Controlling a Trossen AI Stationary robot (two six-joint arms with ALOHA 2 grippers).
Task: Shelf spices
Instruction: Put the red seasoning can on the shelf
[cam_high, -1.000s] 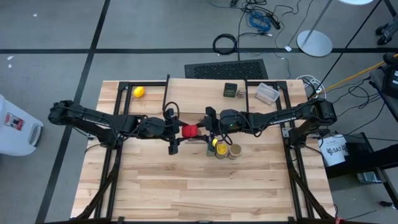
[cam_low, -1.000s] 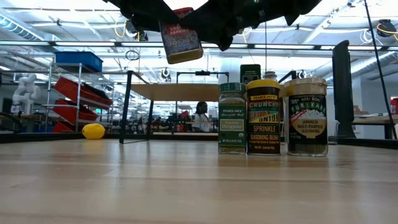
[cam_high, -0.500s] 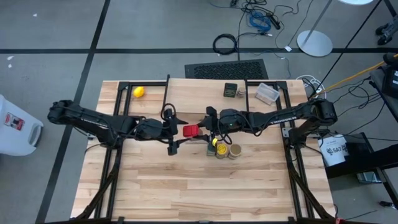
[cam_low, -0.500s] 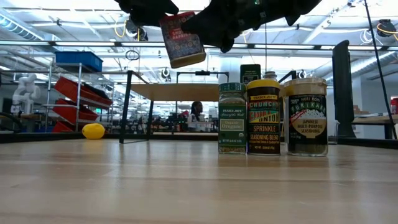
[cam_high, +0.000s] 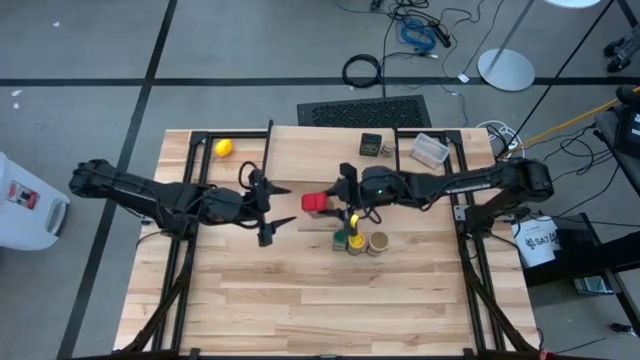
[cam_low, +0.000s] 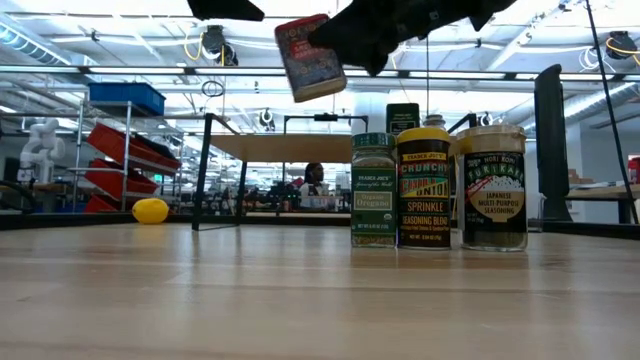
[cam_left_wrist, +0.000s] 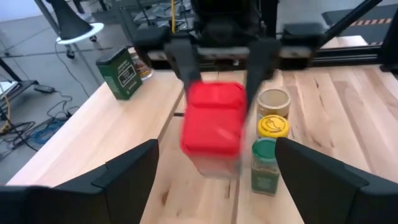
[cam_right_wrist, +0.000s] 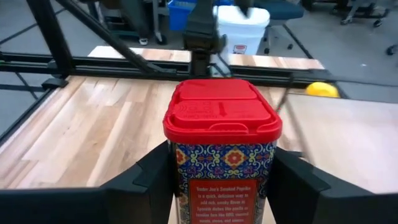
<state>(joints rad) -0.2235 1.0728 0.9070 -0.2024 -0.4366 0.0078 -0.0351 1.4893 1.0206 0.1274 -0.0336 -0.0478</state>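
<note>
A red-lidded square spice tin (cam_high: 313, 203) hangs in the air above the table's middle, with my right gripper (cam_high: 326, 203) shut on it. My left gripper (cam_high: 284, 207) stands open just left of the tin and touches nothing. Below the tin, a green-lidded jar (cam_low: 373, 190), a yellow-lidded jar (cam_low: 424, 185) and a tan-lidded jar (cam_low: 492, 187) stand upright in a row on the table. The shelf (cam_low: 285, 148), a light plank on black legs, stands toward the far edge. My right gripper pinches the tin's two opposite side walls (cam_right_wrist: 183, 171), just below the red lid, between its two fingers. The fingers (cam_left_wrist: 186, 62) come nearly level from the table's right. The tin hangs clear of the table, lid up, its top leaning toward the left.
A dark green box (cam_high: 371, 144) sits on the shelf's right end, and a clear plastic tub (cam_high: 430, 150) sits at the far right of the table. A yellow ball (cam_high: 223, 148) lies at the far left. The near half of the table (cam_high: 300, 310) holds nothing.
My left gripper has let go of the red tin and drawn back toward the table's left edge, rising a little. My right gripper has kept hold of the tin and carried it up and a little toward the right.
</note>
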